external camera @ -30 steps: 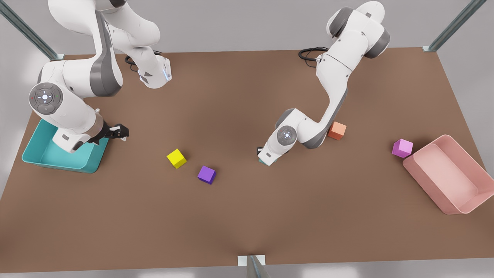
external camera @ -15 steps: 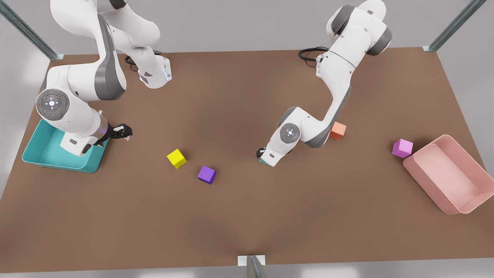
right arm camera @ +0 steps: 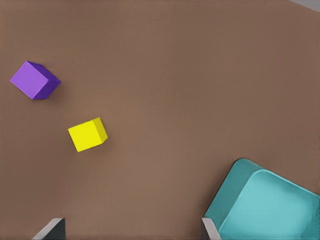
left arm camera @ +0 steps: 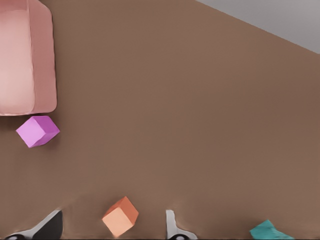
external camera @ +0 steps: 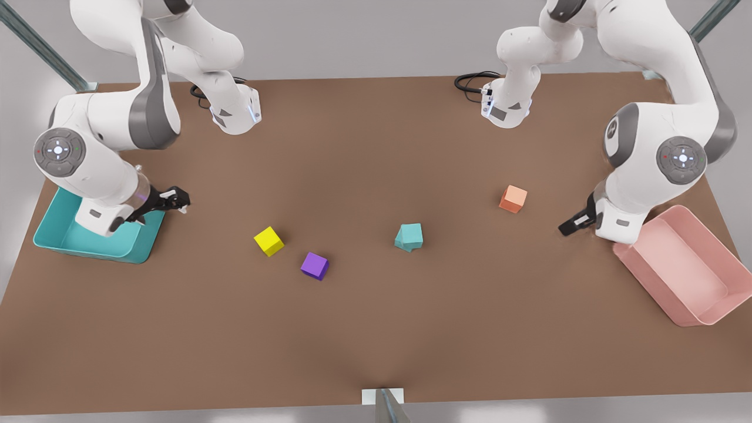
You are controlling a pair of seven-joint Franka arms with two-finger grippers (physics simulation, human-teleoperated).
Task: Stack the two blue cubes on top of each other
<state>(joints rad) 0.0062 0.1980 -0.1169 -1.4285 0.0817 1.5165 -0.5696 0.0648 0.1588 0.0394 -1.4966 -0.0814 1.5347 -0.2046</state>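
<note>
Front view: the two blue cubes (external camera: 409, 237) sit stacked mid-table, top one skewed. The left gripper (external camera: 573, 224) hangs beside the pink bin (external camera: 687, 267); the right gripper (external camera: 173, 200) beside the teal bin (external camera: 88, 242).

Left wrist: fingers (left arm camera: 172, 227) spread, empty, near the orange cube (left arm camera: 120, 216).

Right wrist: fingers (right arm camera: 52, 230) spread, empty.

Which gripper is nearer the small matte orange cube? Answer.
Left. The left gripper hovers close by the small matte orange cube; the right gripper waits across the table by the teal rectangular bin.
</note>
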